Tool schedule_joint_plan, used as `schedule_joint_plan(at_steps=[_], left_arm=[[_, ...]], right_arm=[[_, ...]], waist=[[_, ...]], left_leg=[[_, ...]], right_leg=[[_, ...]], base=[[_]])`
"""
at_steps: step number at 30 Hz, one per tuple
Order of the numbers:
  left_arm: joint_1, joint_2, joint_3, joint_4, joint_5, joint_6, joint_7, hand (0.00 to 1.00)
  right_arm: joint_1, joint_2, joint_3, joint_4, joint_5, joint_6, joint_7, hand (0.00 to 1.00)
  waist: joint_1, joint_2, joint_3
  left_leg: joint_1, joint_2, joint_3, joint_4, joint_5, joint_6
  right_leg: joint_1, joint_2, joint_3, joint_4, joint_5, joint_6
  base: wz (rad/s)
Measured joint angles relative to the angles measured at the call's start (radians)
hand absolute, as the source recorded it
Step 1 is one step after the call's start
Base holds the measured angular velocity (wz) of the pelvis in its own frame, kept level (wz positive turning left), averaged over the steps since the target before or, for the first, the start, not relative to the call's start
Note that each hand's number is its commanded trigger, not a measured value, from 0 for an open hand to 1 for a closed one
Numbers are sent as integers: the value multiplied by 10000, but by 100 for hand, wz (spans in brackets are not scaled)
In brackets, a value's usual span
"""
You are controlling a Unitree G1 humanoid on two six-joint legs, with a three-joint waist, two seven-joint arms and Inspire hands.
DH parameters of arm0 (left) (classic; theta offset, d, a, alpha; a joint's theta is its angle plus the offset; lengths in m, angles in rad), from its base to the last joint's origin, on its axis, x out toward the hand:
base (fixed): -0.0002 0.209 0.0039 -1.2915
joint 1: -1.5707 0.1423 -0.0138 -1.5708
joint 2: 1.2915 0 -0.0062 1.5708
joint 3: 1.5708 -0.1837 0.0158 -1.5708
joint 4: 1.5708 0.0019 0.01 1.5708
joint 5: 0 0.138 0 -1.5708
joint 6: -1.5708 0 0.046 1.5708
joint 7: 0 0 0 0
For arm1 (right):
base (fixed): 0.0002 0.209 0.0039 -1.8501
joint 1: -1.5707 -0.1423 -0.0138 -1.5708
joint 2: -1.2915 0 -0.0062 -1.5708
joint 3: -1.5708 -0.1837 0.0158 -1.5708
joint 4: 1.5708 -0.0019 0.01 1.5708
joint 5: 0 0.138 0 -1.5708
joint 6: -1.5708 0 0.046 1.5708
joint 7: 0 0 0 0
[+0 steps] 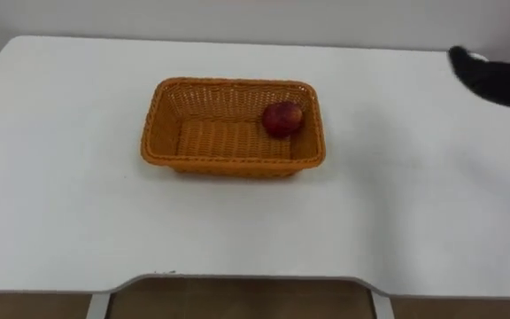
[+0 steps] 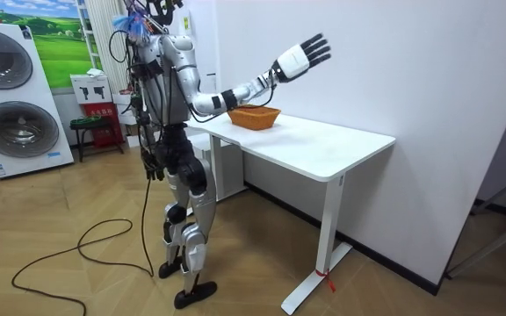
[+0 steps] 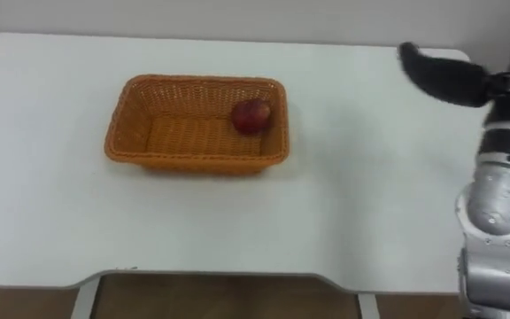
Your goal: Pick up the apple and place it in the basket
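A red apple point(image 1: 282, 118) lies inside the orange wicker basket point(image 1: 162, 133), in its far right corner. The basket stands on the white table point(image 1: 397, 195), towards the back and a little left of centre. My right hand point(image 3: 441, 75) is raised well above the table to the right of the basket, clear of it and holding nothing. In the room view this right hand point(image 2: 301, 55) is held high with its fingers spread straight. My left hand point(image 2: 153, 167) hangs down by my hip.
I stand at the table's long edge, by its middle. A white wall runs behind the table. Washing machines point(image 2: 11, 96) stand behind me. The table's near edge point(image 1: 237, 288) has a cut-out in the middle.
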Motion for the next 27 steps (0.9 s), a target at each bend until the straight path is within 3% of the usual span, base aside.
schedule_joint_plan(at_steps=[6,8,13,18,19,21,23,27], left_arm=[[105,-26,376,-99,1,181,352,0],[115,-19,422,-354,3,367,347,0],[115,-28,638,-972,-26,615,333,0],[66,-31,633,-1182,-4,816,332,0],[79,-30,633,-1219,-5,894,332,0],[76,-41,590,-1244,-7,958,329,0],[61,-124,586,-1243,293,941,277,0],[57,-143,610,-1227,415,948,78,0]], right_arm=[[194,-7,-1920,1152,1022,33,-2455,0],[357,-45,-2536,1642,1555,118,-3304,0],[1071,-77,-2939,2937,2574,318,-4304,0],[1504,40,-2794,5710,3461,765,-3967,0],[1720,108,-2466,6426,3886,865,-3781,0],[1889,138,-1823,7877,4301,1022,-3218,0],[1878,372,-1439,9738,4594,1294,-2286,0],[1876,846,-808,11228,4639,1687,-895,0]], waist=[[-684,7,-29],[-715,-29,-2],[-743,-4,-2],[-768,7,-11],[-710,101,-49],[-720,75,-26],[-671,187,-64],[-640,287,-41]], left_leg=[[126,13,61,-31,1,0],[109,30,184,-117,1,0],[82,34,396,-237,9,14],[87,16,418,-237,15,25],[84,21,418,-237,15,25],[93,21,407,-223,15,25],[110,12,374,-219,15,25],[119,12,408,-209,16,27]], right_leg=[[49,4,39,13,-1,1],[-11,24,205,88,-5,5],[-164,27,423,143,-18,25],[-188,27,499,134,-19,40],[-189,27,527,131,-19,41],[-172,24,520,136,-19,41],[-137,14,487,147,-20,41],[-153,11,500,146,-30,44]], base=[[-3],[-17],[-14],[-1],[0],[0],[4],[-2]])
